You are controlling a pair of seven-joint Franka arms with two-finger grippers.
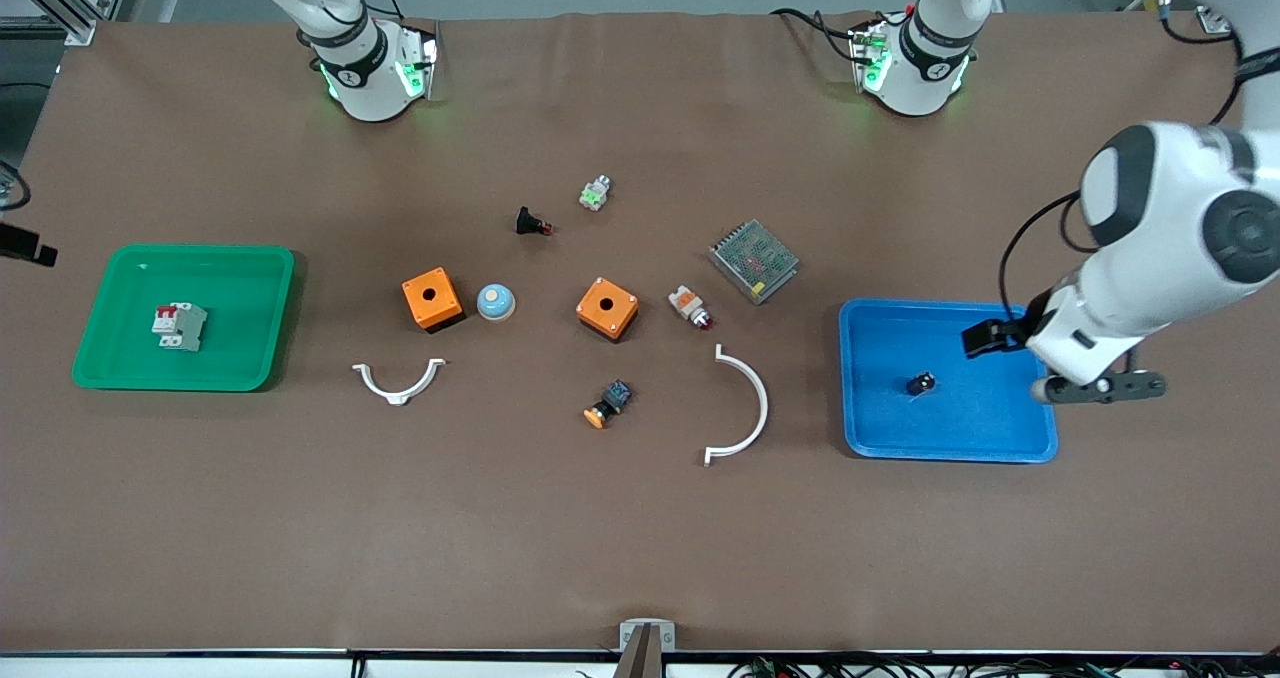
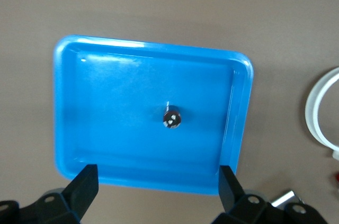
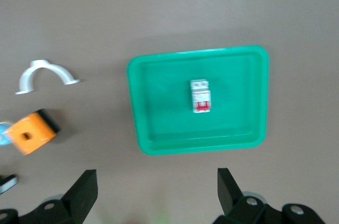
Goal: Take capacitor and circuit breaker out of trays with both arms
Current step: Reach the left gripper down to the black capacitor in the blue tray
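Blue tray at left-arm end of surface; capacitor lying near its middle. Green tray at right-arm end; breaker near its centre, red levers at one end. Left gripper spread wide, over blue tray edge. Right gripper spread wide, above surface just outside green tray. Advice: centre each over part, align fingers across narrow sides, descend straight, avoid tray walls.

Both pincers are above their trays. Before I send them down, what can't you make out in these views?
- Right pincer: mostly outside the front view; only its open fingertips show in the right wrist view.
- Left pincer: in the front view, its own arm covers most of it.
- Capacitor in the blue tray: leads too small to trace.
- Circuit breaker: printed markings unreadable.
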